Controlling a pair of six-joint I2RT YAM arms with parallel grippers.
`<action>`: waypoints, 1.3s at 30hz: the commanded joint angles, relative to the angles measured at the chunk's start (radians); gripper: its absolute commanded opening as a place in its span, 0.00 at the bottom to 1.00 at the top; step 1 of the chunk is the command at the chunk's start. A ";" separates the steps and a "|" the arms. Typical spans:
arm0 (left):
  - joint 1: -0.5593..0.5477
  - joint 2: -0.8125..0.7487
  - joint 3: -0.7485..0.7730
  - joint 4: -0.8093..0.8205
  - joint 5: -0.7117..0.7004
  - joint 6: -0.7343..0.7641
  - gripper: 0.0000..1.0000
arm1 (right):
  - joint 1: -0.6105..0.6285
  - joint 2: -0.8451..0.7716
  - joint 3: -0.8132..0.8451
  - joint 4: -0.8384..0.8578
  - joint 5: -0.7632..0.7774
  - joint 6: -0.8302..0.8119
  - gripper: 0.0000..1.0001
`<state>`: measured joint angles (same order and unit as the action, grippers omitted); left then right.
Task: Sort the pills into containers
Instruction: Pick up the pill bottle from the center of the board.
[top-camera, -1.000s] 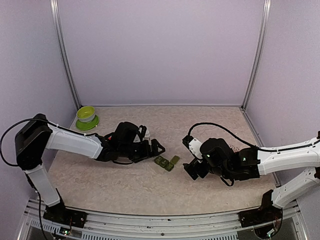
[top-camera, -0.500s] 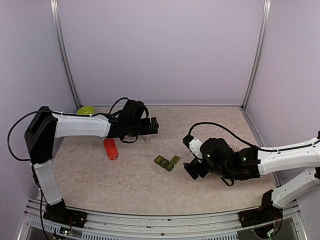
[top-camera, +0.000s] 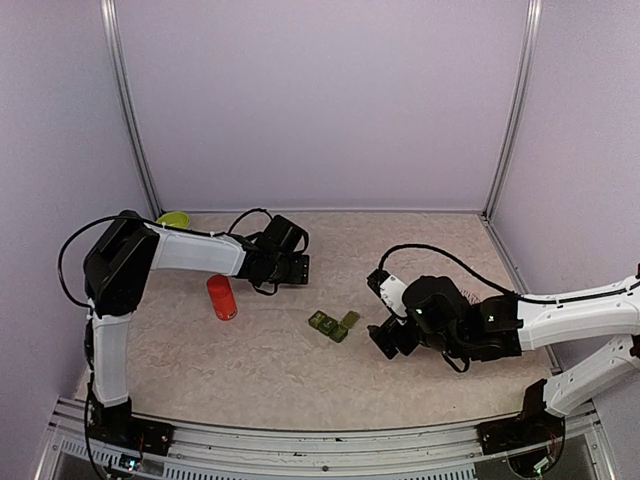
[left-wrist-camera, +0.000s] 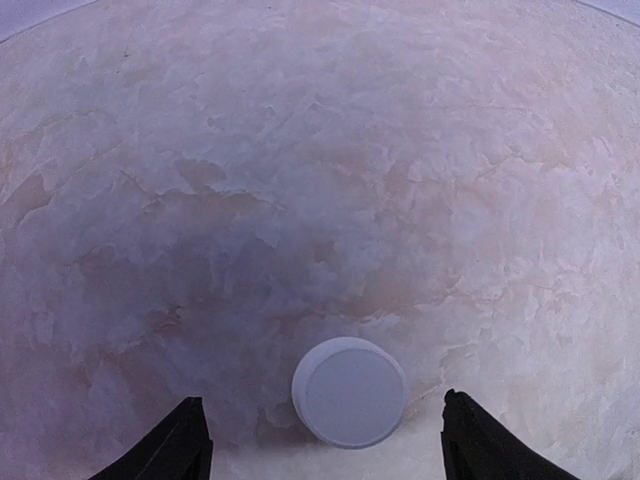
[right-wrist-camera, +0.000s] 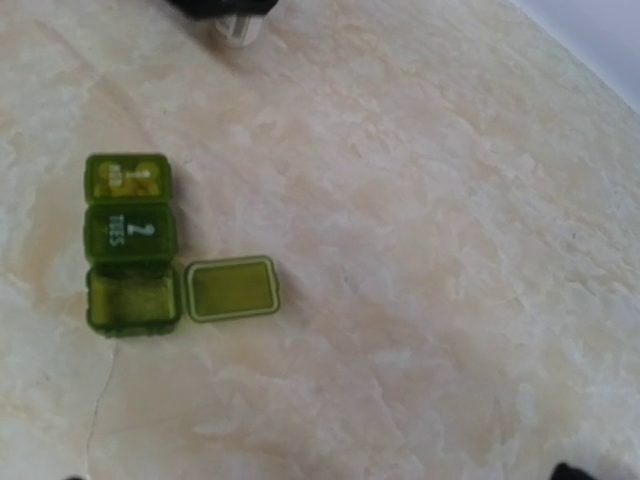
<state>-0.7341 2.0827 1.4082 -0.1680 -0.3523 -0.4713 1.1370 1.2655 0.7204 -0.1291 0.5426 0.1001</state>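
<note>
The containers (right-wrist-camera: 130, 245) are a row of three dark green boxes at mid-table, also seen from above (top-camera: 333, 325). The nearest box is open, its lid (right-wrist-camera: 231, 288) flipped to the right; yellowish shapes show through the far box's lid. No loose pills are in view. A small bottle with a white round cap (left-wrist-camera: 349, 391) stands on the table between the fingers of my left gripper (left-wrist-camera: 325, 445), which is open and clear of the cap on both sides. My right gripper (top-camera: 385, 340) hangs open just right of the containers, holding nothing.
A red bottle (top-camera: 221, 297) stands left of the containers. A lime-green bowl (top-camera: 172, 219) sits at the back left, partly behind the left arm. The left gripper (top-camera: 295, 268) is behind the containers.
The left arm swung from beside the containers to the back, leaving the red bottle standing. It now sits lower over the white cap, with its jaws a little narrower. The right arm stayed still.
</note>
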 joint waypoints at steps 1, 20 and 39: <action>0.010 0.033 0.049 0.019 0.006 0.039 0.73 | -0.004 0.032 -0.004 0.010 0.000 0.019 1.00; 0.015 0.045 0.049 0.053 0.024 0.069 0.19 | -0.003 0.063 -0.019 0.047 -0.027 0.022 1.00; -0.080 -0.426 -0.324 0.310 0.477 0.117 0.20 | -0.003 -0.195 -0.130 0.310 -0.539 -0.101 1.00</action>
<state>-0.7681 1.7679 1.1942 -0.0067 -0.0658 -0.3874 1.1370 1.1393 0.6289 0.0399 0.2176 0.0261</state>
